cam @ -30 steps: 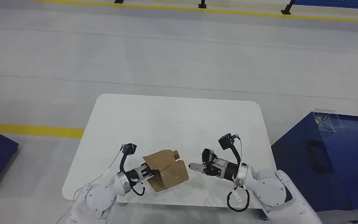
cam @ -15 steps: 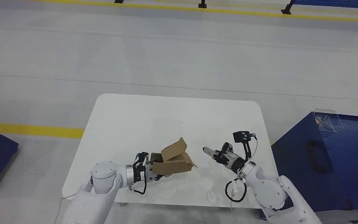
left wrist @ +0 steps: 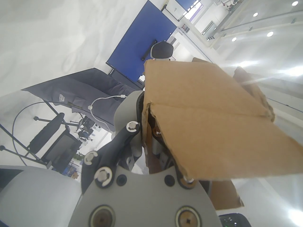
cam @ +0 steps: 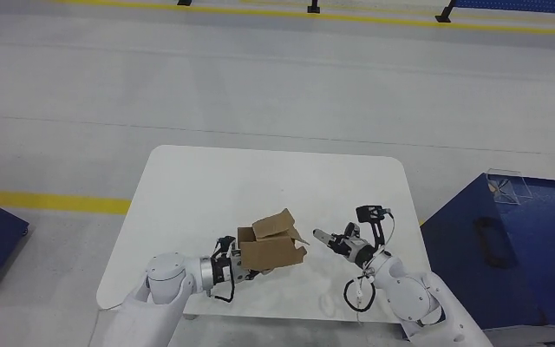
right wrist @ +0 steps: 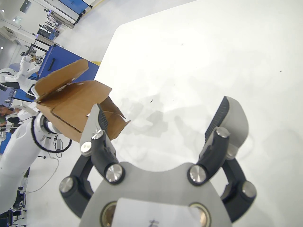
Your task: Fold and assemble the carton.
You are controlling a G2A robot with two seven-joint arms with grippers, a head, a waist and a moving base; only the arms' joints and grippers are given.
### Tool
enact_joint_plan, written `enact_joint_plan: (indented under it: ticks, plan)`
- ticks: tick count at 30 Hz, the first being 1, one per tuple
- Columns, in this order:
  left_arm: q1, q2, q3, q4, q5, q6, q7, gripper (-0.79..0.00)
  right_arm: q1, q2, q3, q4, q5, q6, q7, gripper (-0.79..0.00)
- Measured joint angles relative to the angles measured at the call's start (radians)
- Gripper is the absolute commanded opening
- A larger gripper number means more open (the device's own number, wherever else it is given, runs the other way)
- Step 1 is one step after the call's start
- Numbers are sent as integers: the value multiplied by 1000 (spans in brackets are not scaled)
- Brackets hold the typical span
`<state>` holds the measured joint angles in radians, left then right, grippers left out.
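Carton [cam: 273, 252] clamped in left tool [cam: 238, 264], flaps open; right tool [right wrist: 162, 106] spread.

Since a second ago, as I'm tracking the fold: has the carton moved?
Yes. The carton has shifted away from the near edge of the table, toward its right side.

The right gripper [right wrist: 162, 109] is seen spread wide over the white table [right wrist: 189, 48]. The carton [right wrist: 71, 100], flaps splayed, is held up by the left arm [right wrist: 21, 140], close behind one finger.
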<state>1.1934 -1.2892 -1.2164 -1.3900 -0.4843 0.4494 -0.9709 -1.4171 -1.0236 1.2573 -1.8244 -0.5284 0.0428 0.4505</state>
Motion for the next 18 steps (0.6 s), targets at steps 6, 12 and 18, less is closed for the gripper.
enact_joint_plan:
  ticks: [6,12,18]
  plan:
    - [13,7,6,-18,2,-16,2,-785,41,-10,-65,43,-51,18,54,0]
    - [18,14,1,-29,-7,-23,14,-785,70,-24,-144,82,-98,15,101,0]
    - [20,21,-4,-30,-21,-25,14,-785,109,-44,-242,128,-158,36,118,0]
